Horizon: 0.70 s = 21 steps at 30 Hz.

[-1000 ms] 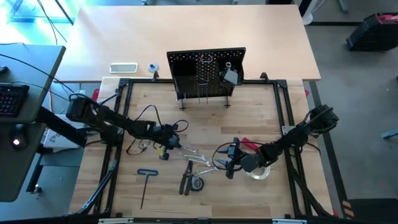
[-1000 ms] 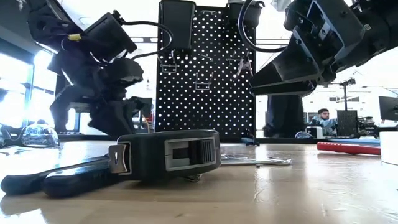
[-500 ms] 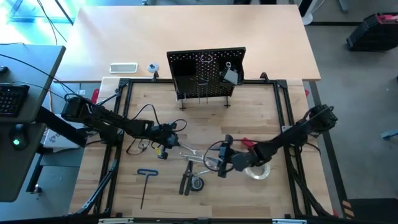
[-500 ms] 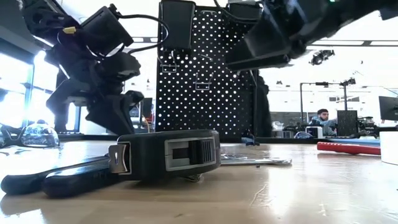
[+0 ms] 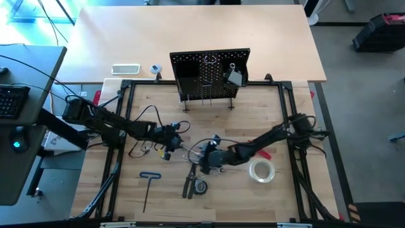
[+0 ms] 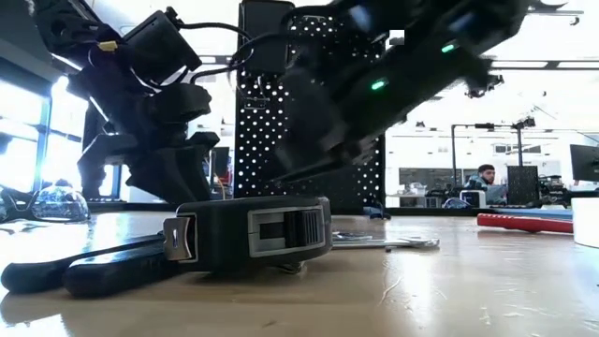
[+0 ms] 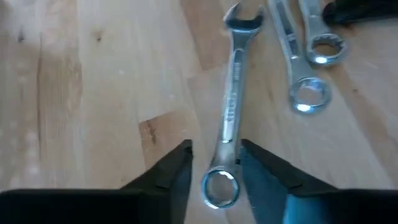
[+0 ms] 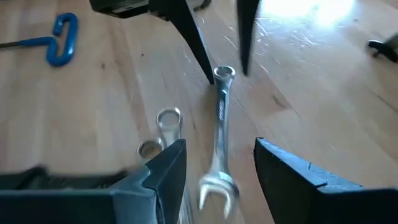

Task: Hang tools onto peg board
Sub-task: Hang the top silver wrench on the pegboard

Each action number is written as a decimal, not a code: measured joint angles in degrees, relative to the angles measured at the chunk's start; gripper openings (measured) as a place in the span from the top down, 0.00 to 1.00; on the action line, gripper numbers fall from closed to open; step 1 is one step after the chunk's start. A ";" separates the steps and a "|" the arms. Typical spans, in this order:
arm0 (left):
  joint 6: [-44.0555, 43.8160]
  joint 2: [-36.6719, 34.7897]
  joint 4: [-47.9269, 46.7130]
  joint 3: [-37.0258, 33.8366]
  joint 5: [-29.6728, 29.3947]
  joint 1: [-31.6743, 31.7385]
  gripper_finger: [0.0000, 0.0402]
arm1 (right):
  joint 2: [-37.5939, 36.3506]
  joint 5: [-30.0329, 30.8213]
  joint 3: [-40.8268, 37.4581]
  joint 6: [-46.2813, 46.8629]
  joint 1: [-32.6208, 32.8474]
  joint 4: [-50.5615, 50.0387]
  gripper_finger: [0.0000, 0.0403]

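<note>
A silver wrench [image 7: 231, 106] lies flat on the wooden table, left of centre. My left gripper [image 7: 216, 163] is open, with one finger on either side of the wrench's ring end [image 7: 220, 186]. My right gripper [image 8: 221, 165] is also open. It comes from the table's right and its fingers flank the wrench's open-jaw end [image 8: 214, 185]. In the high view the two grippers [image 5: 183, 147] [image 5: 204, 158] face each other along the wrench. The peg board [image 5: 211, 75] stands upright at the table's far side.
Two more wrenches [image 7: 311, 68] lie beside the first. Pliers [image 5: 190, 180] and a black tape measure [image 6: 253, 229] sit nearer the front edge, and a blue T-handle hex key [image 5: 149, 183] lies front left. A tape roll [image 5: 261, 171] and a red-handled tool [image 5: 261, 151] lie to the right. Safety glasses [image 6: 56, 201] sit at the left.
My right gripper has swept toward the table's left, from beside the tape roll to the wrench, sinking a little and staying open. My left gripper has stayed in place and has opened; the wrench lies flat between its fingers.
</note>
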 joint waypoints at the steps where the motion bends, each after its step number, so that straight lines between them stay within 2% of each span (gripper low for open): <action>1: 0.13 0.00 -0.33 0.01 0.14 0.31 0.64 | 1.44 -0.04 1.56 -0.74 -0.47 -0.12 0.55; 5: 0.63 0.18 -1.96 0.01 2.39 1.98 0.57 | 5.53 -0.59 6.94 -2.47 -2.38 -1.97 0.58; 11: 1.29 2.23 -2.77 0.12 7.23 4.26 0.60 | 10.04 -6.40 11.39 -2.20 -5.86 -5.94 0.64; 16: 2.25 4.55 -1.28 0.24 8.55 5.17 0.69 | 12.04 -6.43 12.39 -1.71 -6.90 -5.53 0.64; 21: 4.50 5.32 -0.02 0.30 6.91 5.21 0.85 | 12.33 -6.91 12.44 -0.97 -7.41 -5.83 0.66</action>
